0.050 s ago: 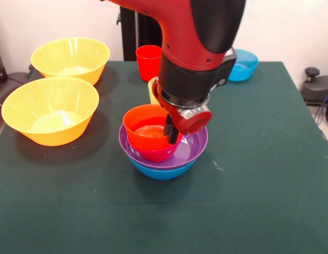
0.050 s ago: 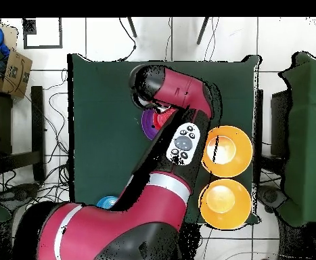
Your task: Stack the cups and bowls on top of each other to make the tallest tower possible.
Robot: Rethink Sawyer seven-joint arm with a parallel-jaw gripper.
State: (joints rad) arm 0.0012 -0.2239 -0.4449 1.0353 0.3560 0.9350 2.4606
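Crowning glossy round nested bowls [image 1: 163, 153]: smooth orange-red bowl [image 1: 148, 127].

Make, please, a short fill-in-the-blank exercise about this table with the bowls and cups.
1. The lowest bowl of the tower is ____.
2. The purple bowl sits directly in the ____ bowl.
3. The gripper reaches into the ____ bowl on top.
4. Beside the tower stand ____ big yellow bowls.

Missing words: blue; blue; orange-red; two

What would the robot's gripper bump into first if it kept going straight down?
Most likely the pink bowl, with the orange-red bowl it holds. The gripper holds the orange-red bowl by its right rim, though how close that bowl is to the pink one remains hard to judge.
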